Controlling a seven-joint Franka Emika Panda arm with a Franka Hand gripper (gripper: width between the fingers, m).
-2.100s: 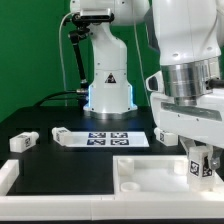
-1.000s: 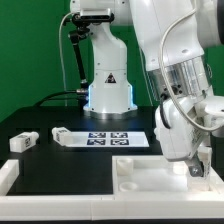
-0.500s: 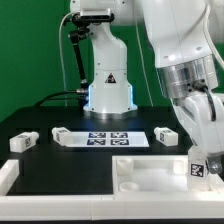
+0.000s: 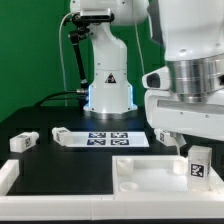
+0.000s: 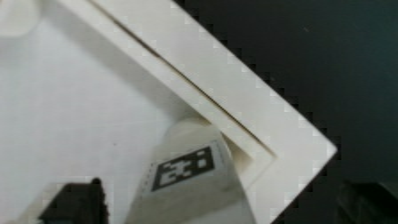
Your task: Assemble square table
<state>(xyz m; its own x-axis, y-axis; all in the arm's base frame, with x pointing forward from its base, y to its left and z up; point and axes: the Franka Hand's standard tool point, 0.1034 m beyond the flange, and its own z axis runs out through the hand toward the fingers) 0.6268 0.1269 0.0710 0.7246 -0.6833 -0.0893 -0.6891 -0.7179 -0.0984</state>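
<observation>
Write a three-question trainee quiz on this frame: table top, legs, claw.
1. True or false: a leg stands upright at a corner of the table top.
2. Where is the marker board? A: flat on the black table, beyond the table top. B: on the table top. C: in the claw.
3. Fill in: the claw hangs above the leg with its jaws ___.
Key: 1 true; 2 A; 3 open.
</observation>
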